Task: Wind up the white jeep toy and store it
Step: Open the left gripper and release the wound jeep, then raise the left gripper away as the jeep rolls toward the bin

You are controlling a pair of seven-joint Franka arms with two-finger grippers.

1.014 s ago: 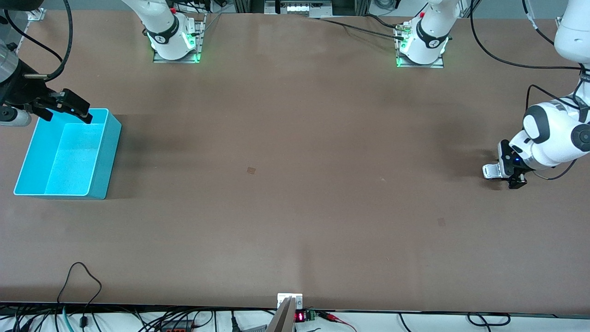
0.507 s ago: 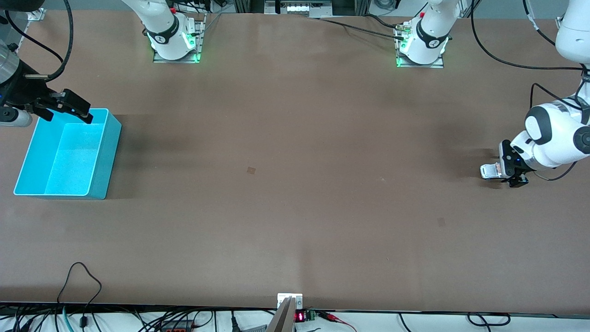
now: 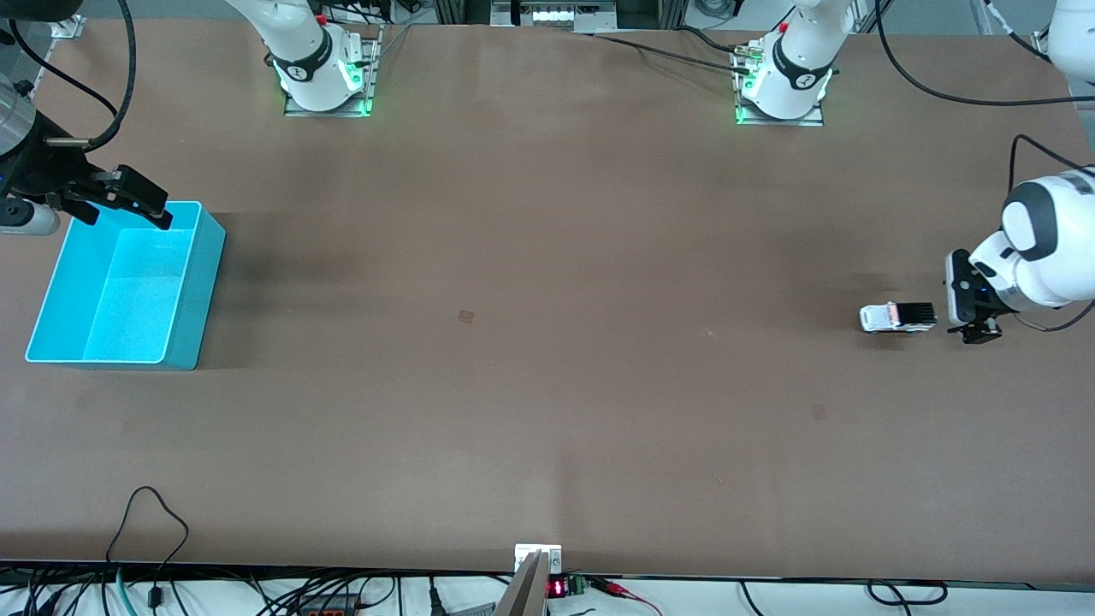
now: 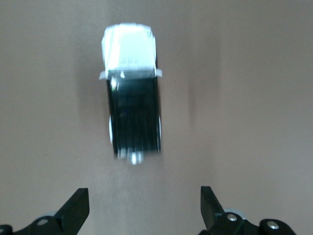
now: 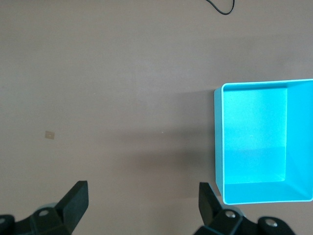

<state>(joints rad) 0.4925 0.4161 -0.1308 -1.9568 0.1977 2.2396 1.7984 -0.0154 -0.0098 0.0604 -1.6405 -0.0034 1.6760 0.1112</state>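
Observation:
The white jeep toy (image 3: 896, 317) stands on the brown table near the left arm's end, free of any grip. It has a white front and a black rear roof, and it shows blurred in the left wrist view (image 4: 132, 115). My left gripper (image 3: 965, 322) is open and empty just beside the jeep's black rear end, low over the table. Its fingers (image 4: 76, 208) stand wide apart. My right gripper (image 3: 128, 201) is open and empty, held above the rim of the blue bin (image 3: 51, 295) at the right arm's end. The bin also shows in the right wrist view (image 5: 218, 147).
The blue bin is empty inside. Both arm bases (image 3: 321, 73) stand along the table's edge farthest from the front camera. Cables and a small display (image 3: 556, 588) lie along the table's front edge. A small dark patch (image 3: 466, 316) marks the table's middle.
My left gripper has let go of the jeep and drawn back toward the table's end. The jeep has rolled away from it toward the table's middle. The right arm has not moved.

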